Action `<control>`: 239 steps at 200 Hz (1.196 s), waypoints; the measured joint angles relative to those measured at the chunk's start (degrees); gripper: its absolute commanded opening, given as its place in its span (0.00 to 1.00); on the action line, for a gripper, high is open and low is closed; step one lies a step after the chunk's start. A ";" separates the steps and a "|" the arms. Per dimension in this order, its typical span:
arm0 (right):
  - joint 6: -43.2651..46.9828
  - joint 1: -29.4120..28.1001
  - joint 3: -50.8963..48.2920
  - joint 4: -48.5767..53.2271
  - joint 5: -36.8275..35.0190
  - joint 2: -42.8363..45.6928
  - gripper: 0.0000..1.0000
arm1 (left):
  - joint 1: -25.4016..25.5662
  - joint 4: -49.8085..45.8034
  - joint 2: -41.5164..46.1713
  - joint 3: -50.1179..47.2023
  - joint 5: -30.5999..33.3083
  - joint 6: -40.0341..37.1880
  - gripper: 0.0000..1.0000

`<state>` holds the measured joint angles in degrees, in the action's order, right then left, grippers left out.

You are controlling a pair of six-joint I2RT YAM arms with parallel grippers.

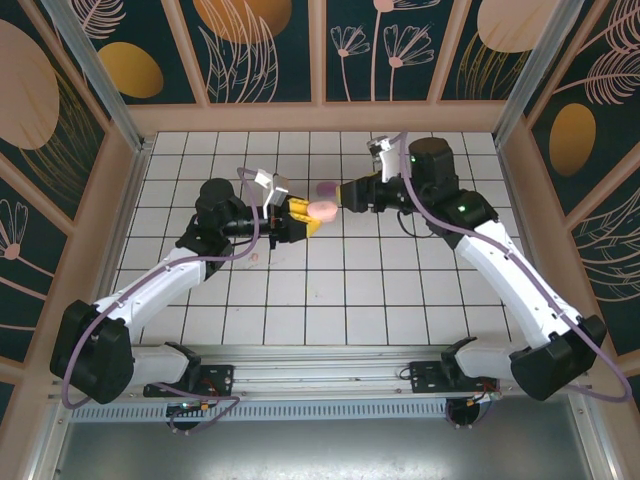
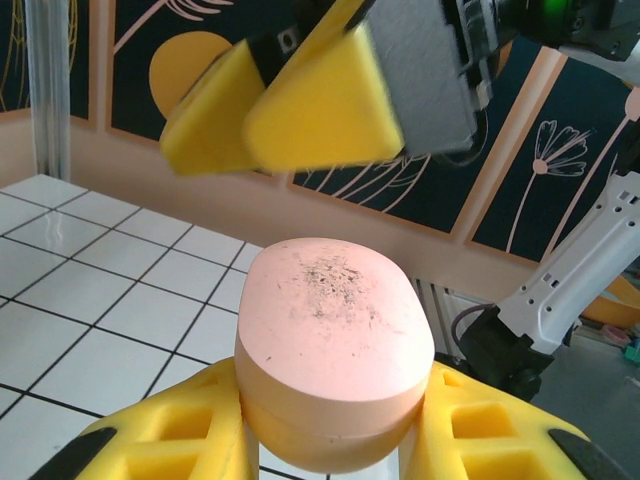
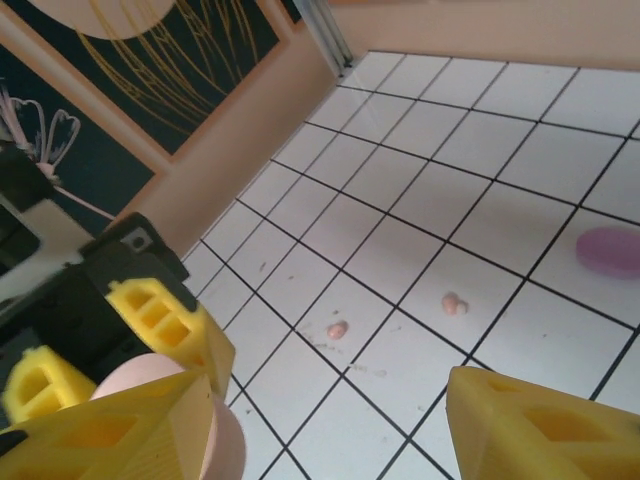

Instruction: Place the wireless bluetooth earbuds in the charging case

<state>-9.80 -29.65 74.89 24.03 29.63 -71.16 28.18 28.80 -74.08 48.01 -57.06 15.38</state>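
left hand (image 2: 335,440) clamps the pink charging case (image 2: 335,330) between its yellow fingers. right hand (image 3: 335,405) wide apart, just beside that case. two pink earbuds (image 3: 337,328) lie loose on the table (image 1: 400,300), purple case (image 3: 610,250) near them.

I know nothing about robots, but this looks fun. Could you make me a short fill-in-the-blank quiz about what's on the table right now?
1. The left gripper is closed on a charging case whose colour is ___.
2. On the white tiles lie ___ tiny pink earbuds.
3. A second case, lying flat on the tiles, is coloured ___.

Missing words: pink; two; purple.
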 measured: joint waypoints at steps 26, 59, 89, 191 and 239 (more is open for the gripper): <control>2.73 -0.79 -3.06 -1.11 4.66 3.78 0.70 | 0.00 -0.04 0.00 -0.02 -1.20 0.42 0.22; 7.26 -3.41 -5.75 -1.03 7.13 6.99 0.73 | 0.00 -1.14 0.00 0.74 -3.19 0.42 0.22; 10.73 -4.26 -5.81 -1.01 7.41 6.91 0.74 | 0.00 -2.23 0.00 1.95 -4.72 0.42 0.22; 13.49 -6.84 -5.81 -1.27 6.86 3.45 0.69 | 0.00 -3.45 0.00 3.13 -6.99 1.22 0.22; 12.15 -6.78 -6.45 -4.66 7.39 3.61 0.62 | -0.02 -3.54 0.00 3.13 -6.82 1.49 0.22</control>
<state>2.35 -36.42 68.45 19.38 37.01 -67.55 28.16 25.26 -74.08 51.13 -63.88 16.86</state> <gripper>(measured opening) 0.626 0.313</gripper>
